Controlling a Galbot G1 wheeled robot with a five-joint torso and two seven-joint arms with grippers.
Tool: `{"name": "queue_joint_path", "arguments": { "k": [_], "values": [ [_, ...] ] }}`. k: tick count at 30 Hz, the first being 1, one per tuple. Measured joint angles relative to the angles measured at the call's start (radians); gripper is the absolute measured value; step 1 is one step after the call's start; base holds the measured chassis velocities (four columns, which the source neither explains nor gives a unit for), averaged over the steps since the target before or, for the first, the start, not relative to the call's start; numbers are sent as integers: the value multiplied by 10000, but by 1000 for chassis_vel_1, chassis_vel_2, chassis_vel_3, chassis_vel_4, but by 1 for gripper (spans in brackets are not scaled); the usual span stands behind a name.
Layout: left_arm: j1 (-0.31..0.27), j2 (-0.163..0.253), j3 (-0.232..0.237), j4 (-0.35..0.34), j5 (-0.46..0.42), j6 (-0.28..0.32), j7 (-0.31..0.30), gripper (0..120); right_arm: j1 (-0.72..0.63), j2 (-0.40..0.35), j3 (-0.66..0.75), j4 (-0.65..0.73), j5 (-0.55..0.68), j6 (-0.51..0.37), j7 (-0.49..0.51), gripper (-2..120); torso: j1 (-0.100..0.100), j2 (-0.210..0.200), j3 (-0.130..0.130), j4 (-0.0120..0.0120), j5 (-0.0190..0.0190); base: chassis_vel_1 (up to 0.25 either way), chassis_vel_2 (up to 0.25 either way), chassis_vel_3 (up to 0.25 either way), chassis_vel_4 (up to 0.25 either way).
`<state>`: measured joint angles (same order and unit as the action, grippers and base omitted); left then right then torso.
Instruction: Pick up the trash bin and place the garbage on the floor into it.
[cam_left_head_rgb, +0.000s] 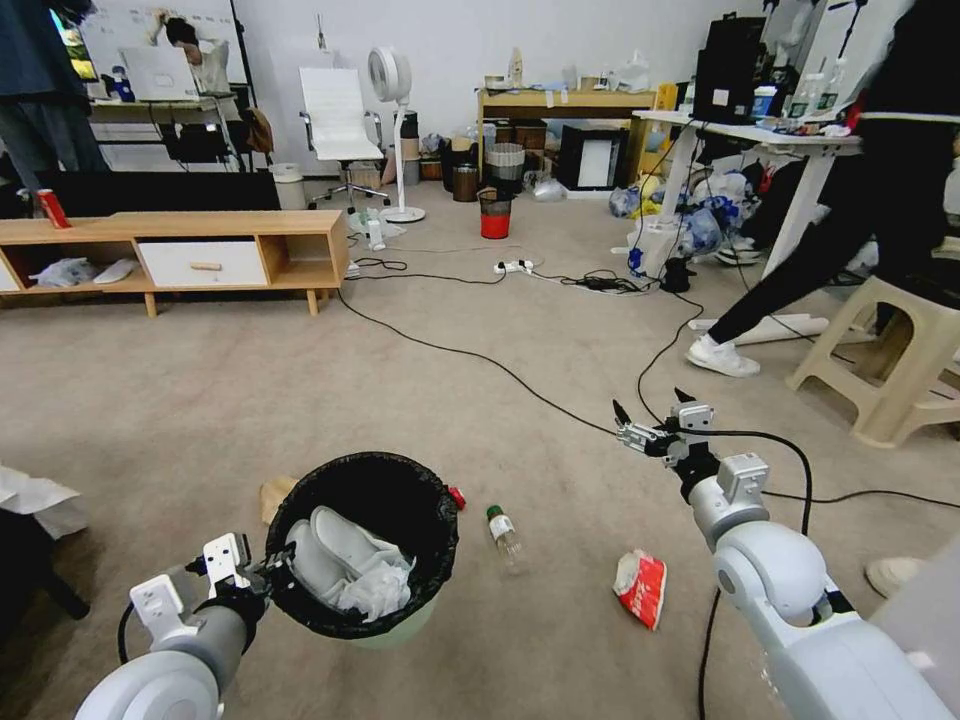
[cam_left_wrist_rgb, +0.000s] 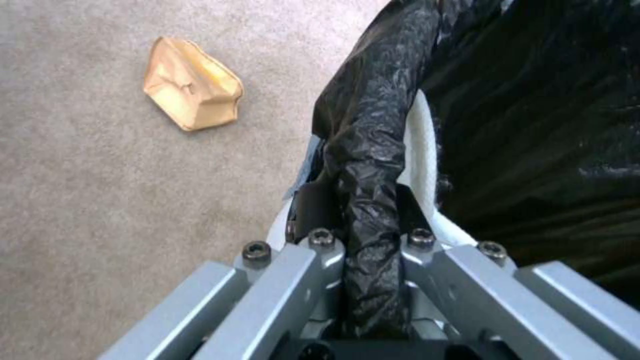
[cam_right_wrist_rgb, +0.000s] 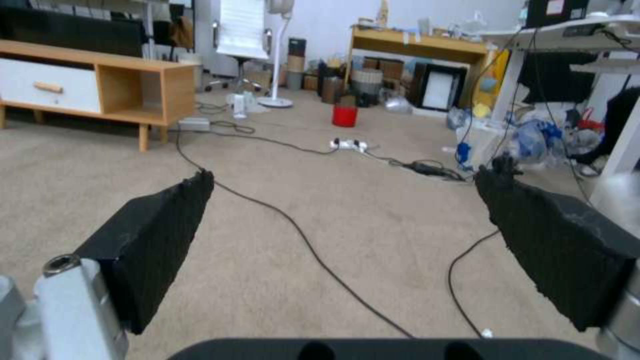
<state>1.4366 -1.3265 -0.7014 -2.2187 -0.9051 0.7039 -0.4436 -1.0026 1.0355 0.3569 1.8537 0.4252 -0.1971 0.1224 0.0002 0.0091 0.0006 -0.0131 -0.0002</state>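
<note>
Carpet (cam_left_head_rgb: 300, 400) cables (cam_left_head_rgb: 480, 360) cross (bottle (cam_left_head_rgb: 503, 535) beside bin (cam_left_head_rgb: 400, 500)).

The left gripper (cam_left_head_rgb: 268, 572), low at the frame's lower left on a bent grey arm, has its fingers (cam_left_wrist_rgb: 320, 250) clamped together. The right gripper (cam_left_head_rgb: 652, 412), right of centre on an outstretched arm, holds its black-padded fingers (cam_right_wrist_rgb: 157, 235) spread wide.

The small round pale-green trash bin lined with a black plastic bag (cam_left_head_rgb: 362, 545) hung clear of the beige-grey short-pile carpet floor (cam_left_head_rgb: 250, 400) at the near left, its rim clamped in the left gripper (cam_left_head_rgb: 268, 572). White footwear and a crumpled plastic bag lay inside it. A crumpled brown paper bag (cam_left_wrist_rgb: 191, 90) lay left of the bin, a small clear green-capped bottle (cam_left_head_rgb: 503, 535) just right of it, a crushed red wrapper (cam_left_head_rgb: 641, 586) farther right. The right gripper (cam_left_head_rgb: 650, 412), spread wide, was beyond the wrapper above a black cable (cam_left_head_rgb: 470, 355).
</note>
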Motion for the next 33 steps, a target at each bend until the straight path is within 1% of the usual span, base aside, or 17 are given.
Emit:
{"name": "queue_joint_path", "arguments": {
  "k": [3,6,17,18,19,20,22,23,24,25,26,27,29,31,33],
  "values": [
    [-16,-1,5,12,-3,0,0,3,-12,-3,-1,-15,-15,3,6,100,-1,0,-1,-1,4,-23,8,13,-21],
    [-23,-1,6,18,-7,0,0,3,-10,-4,-8,-26,-30,2,17,100,-2,0,-4,-1,0,0,0,0,0],
    [-10,-13,-6,22,-15,0,-6,3,32,0,-32,-51,-74,-266,173,100,-1,1,-3,-1,2,0,0,0,0],
    [-7,-14,-6,22,-15,0,-5,3,32,-6,-32,-51,-65,-335,212,100,-1,0,-3,-1,2,0,0,0,0],
    [-1,-13,-5,22,-16,0,-6,3,28,-26,-29,-20,44,-613,346,100,-1,0,-3,0,2,0,0,0,0],
    [-1,-13,-5,22,-16,0,-6,3,28,-26,-29,-20,44,-613,346,100,-1,0,-3,0,2,0,0,0,0],
    [8,-1,-6,21,-23,0,-6,3,36,-66,9,275,930,-2529,1424,100,-2,1,-3,-1,2,0,0,0,0],
    [8,-1,-6,21,-23,0,-6,3,36,-66,9,275,930,-2529,1424,100,-2,1,-3,-1,2,0,0,0,0],
    [13,2,-9,19,-34,0,-7,3,94,-29,185,440,1856,-4321,2195,100,-1,0,-3,0,3,0,0,0,0],
    [13,2,-9,19,-34,0,-7,3,94,-29,185,440,1856,-4321,2195,100,-1,0,-3,0,3,0,0,0,0],
    [19,4,-14,18,-35,0,-8,3,106,-47,339,481,2675,-5134,2582,100,-1,0,-3,0,2,0,0,0,0],
    [27,10,-24,17,-35,0,-8,3,64,-115,471,411,3046,-5389,2629,100,-1,1,-3,2,1,0,0,0,0],
    [35,24,-48,15,-41,0,-9,3,-20,-213,618,287,3151,-5492,2442,100,-1,1,-3,1,1,0,0,0,0],
    [41,69,-94,12,-74,-1,-11,3,-220,-385,858,-46,2921,-5539,1915,100,-1,0,-3,-3,2,0,0,0,0],
    [43,90,-97,11,-87,-2,-11,3,-300,-431,926,-160,2893,-5540,1834,100,-1,0,-2,-3,4,0,0,0,0]
  ]
}}
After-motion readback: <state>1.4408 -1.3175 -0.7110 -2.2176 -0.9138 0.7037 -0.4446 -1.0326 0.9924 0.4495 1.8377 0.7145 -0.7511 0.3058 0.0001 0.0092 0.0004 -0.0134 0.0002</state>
